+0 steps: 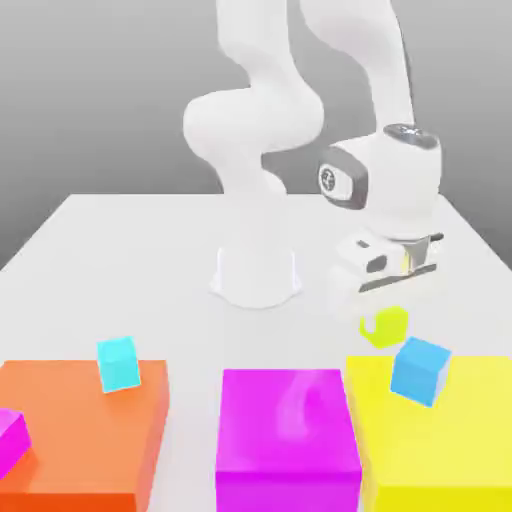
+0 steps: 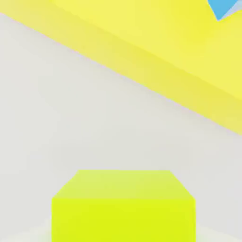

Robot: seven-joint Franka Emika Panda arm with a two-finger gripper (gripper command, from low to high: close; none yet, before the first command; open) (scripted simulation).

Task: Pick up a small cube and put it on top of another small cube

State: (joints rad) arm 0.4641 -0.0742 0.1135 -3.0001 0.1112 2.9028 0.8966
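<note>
Magenta cube (image 1: 10,438): small, at the exterior view's far left edge, on the orange block.
Orange block (image 1: 80,440): big and flat, on the desk (image 1: 130,260) at the exterior view's left.
Turquoise cube (image 1: 118,363): small, tilted, resting on the orange block's far part, well apart from the lime cube.
Magenta block (image 1: 288,440): big, in the middle of the front row, between the orange and yellow blocks.
Lime cube (image 1: 384,326): small, yellow-green, directly under the hand, just beyond the yellow block's far edge.
Hand (image 1: 400,290): pointing down, clenched on the lime cube.
Sky-blue cube (image 1: 420,370): on the yellow block, near the lime cube.
Yellow block (image 1: 440,440): big, at the exterior view's right.
</note>
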